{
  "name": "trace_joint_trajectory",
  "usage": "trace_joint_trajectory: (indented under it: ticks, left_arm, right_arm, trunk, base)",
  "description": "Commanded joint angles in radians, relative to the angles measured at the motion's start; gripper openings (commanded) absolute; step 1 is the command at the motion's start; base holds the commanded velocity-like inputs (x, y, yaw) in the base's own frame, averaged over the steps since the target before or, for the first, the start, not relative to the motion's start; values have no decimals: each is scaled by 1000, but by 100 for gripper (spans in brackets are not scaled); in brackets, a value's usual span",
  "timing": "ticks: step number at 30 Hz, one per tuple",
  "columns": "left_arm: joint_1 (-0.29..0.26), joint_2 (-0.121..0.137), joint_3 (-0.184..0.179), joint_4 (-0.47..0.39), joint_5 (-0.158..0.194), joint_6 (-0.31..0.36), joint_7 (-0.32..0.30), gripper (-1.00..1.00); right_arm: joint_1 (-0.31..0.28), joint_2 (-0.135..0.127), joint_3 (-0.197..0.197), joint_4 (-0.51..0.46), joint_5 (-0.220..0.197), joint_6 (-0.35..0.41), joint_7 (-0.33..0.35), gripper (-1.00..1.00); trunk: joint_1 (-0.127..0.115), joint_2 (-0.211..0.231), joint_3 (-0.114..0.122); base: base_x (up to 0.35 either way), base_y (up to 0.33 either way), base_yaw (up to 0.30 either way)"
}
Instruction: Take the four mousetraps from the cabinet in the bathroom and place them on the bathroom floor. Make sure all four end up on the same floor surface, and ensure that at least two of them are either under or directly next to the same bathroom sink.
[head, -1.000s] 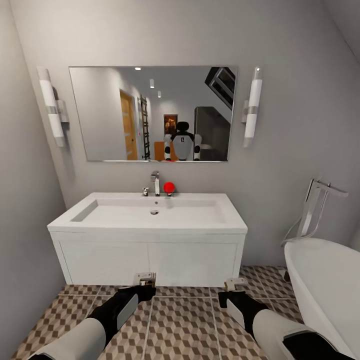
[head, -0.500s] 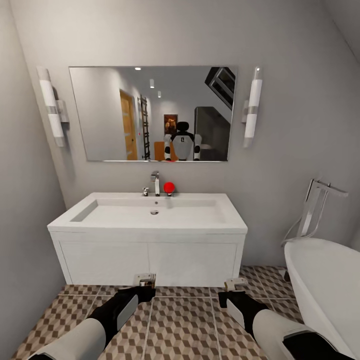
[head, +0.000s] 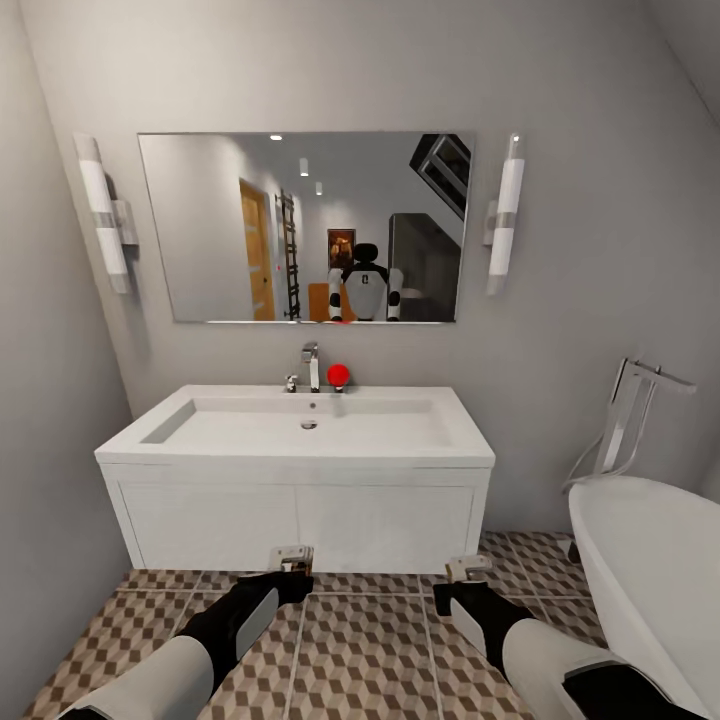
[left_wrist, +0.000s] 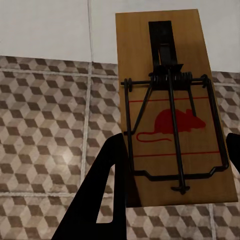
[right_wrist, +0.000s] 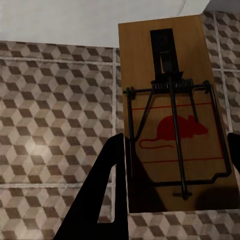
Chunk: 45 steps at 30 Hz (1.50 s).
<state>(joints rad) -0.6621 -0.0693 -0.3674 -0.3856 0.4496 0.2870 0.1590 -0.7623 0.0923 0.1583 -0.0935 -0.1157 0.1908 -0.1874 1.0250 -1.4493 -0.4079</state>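
Left gripper (head: 291, 558): closed on a mousetrap, held low in front of the vanity, above the tiled floor. In the left wrist view the gripper (left_wrist: 172, 165) has a black finger (left_wrist: 102, 195) against one long edge of the board; the other finger is cut off at the frame's edge.

Right gripper (head: 467, 567): likewise clamped on a second mousetrap, held just before the vanity's right front corner. In the right wrist view the gripper (right_wrist: 175, 170) shows one black finger (right_wrist: 102, 195) along the board's edge.

Left mousetrap (left_wrist: 172, 107): flat tan wooden rectangle, black wire spring bar and frame, black plate at the far end, red printed mouse and red lines. Its near end is in shadow.

Right mousetrap (right_wrist: 175, 110): same make, same red mouse print; near end shaded dark.

Bathroom floor (head: 370, 650): square tiles, brown, beige and white cube pattern, pale grout.

Sink (head: 300, 420): white shallow rectangular basin, nothing lying in it, chrome faucet (head: 311, 365) at the rear edge, a red round object (head: 338, 375) beside the faucet; what it is cannot be told.

Vanity (head: 300, 520): white, panelled, doors shut.

Bathtub (head: 650, 570): white, rounded, cut off at the right edge of the head view; its inside is hidden.

Mirror (head: 305, 228): wall-mounted above the sink, reflecting the robot.
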Motion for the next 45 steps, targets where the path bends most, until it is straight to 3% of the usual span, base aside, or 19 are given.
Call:
trace_joint_trajectory:
  ticks: [1, 40, 45]
  left_arm:
    - [-1, 1, -8, -2, 9, 4, 10, -100]
    - [-1, 2, -11, 6, 10, 2, 2, -100]
    - [-1, 2, -11, 11, 9, 3, 4, -100]
  right_arm:
    - [0, 1, 9, -2, -12, 5, -5, -100]
    - [0, -3, 7, -2, -13, 1, -4, -100]
    - [0, -8, 7, 17, -13, -44, -4, -100]
  trunk:
    - [4, -8, -4]
    - [153, -281, -127]
    - [172, -316, -142]
  base:
    - [0, 0, 0]
    - [0, 0, 0]
    - [0, 0, 0]
